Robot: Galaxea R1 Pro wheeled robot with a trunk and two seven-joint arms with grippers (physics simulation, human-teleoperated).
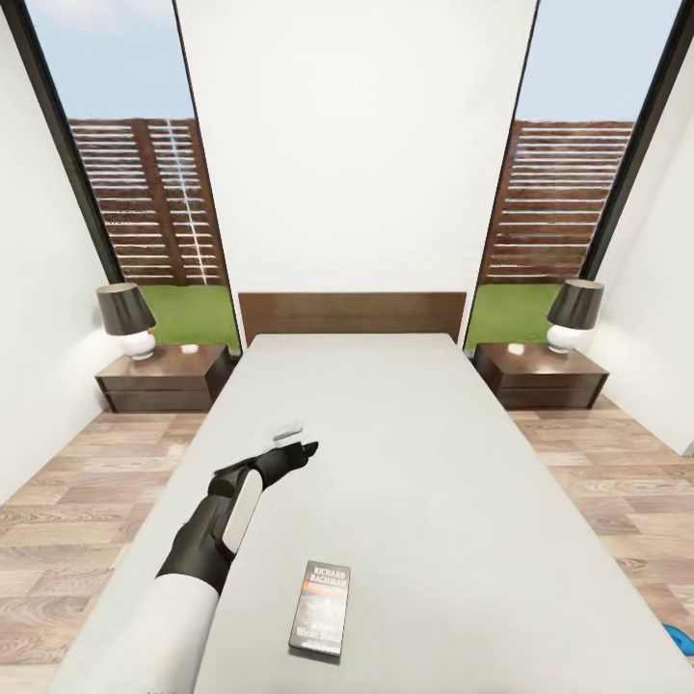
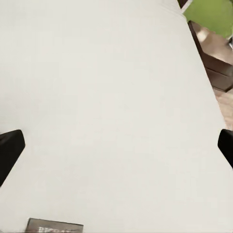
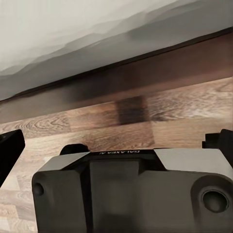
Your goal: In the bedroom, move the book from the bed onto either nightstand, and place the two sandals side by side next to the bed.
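Observation:
The book [image 1: 319, 609], a dark paperback with white lettering, lies flat on the near part of the bed [image 1: 405, 453]; its edge also shows in the left wrist view [image 2: 55, 226]. My left gripper [image 1: 295, 441] hovers over the pale mattress, beyond and left of the book. It is open [image 2: 116, 145], fingertips [image 2: 9, 151] far apart, nothing between them. A bit of one blue sandal [image 1: 680, 638] peeks out on the floor by the bed's near right corner. My right gripper [image 3: 116, 145] is open, low beside the bed's dark frame [image 3: 121, 77] over the plank floor.
Two dark nightstands flank the headboard, one left [image 1: 164, 378] and one right [image 1: 540, 374], each bearing a lamp [image 1: 127, 320] [image 1: 573, 314]. Wood floor runs along both sides of the bed. Tall windows show a fence. A grey part of my own body [image 3: 126, 194] fills the right wrist foreground.

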